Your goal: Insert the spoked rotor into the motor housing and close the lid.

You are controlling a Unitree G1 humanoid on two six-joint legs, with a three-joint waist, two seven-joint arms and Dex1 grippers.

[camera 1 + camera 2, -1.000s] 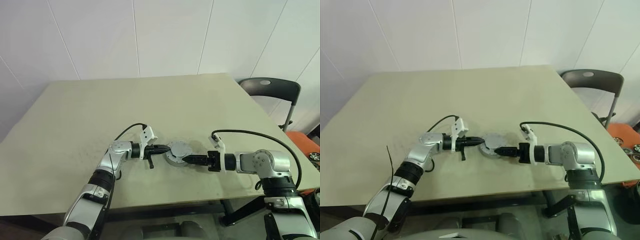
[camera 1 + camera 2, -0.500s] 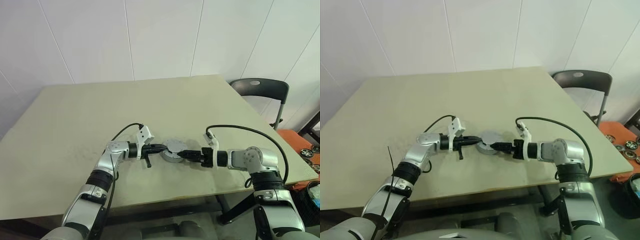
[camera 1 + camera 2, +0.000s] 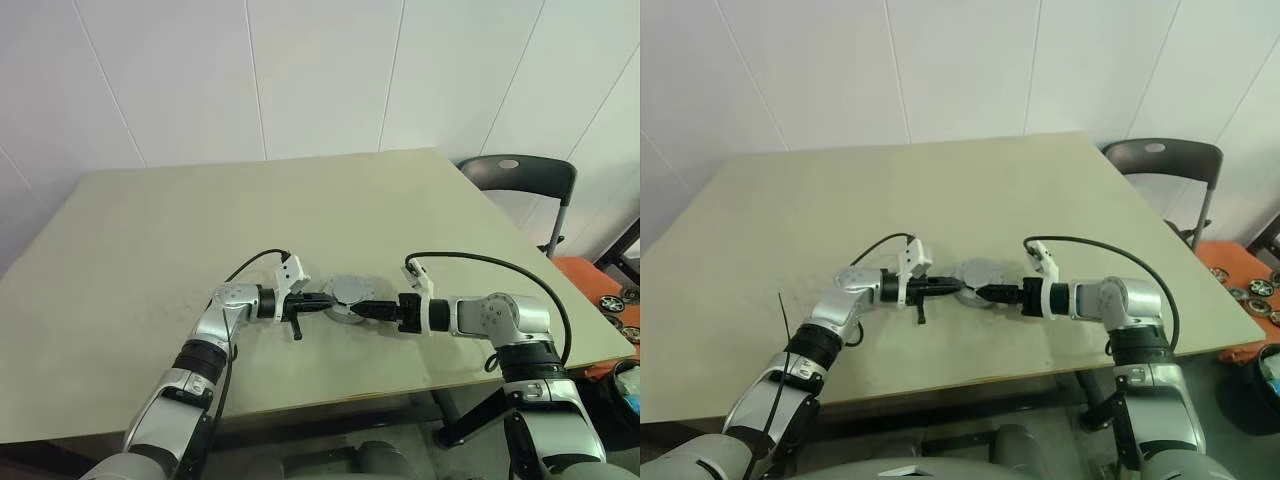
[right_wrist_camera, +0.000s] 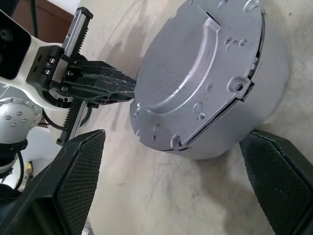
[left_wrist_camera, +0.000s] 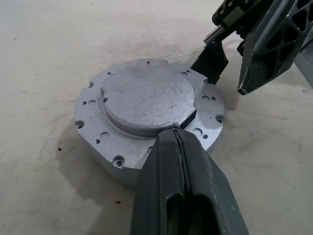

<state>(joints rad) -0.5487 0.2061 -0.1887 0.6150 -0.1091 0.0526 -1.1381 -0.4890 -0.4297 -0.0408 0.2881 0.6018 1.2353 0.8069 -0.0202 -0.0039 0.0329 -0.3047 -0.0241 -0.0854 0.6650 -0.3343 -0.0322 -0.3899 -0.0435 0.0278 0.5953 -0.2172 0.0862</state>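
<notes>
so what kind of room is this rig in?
Probably a lab or test room, not a factory floor: plain white panelled walls, one bare beige table holding only the motor housing, and a grey chair pushed to the side.

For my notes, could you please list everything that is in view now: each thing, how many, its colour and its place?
housing: one, grey metal, near the table's front edge, between the two grippers
lid: one, silver-grey, lying on top of the housing
table: one, beige, under everything
chair: one, dark grey, past the table's far right corner
left gripper: one, black, shut, tips at the lid's edge
right gripper: one, black, open, one finger by the housing's rim, the other clear of it
</notes>
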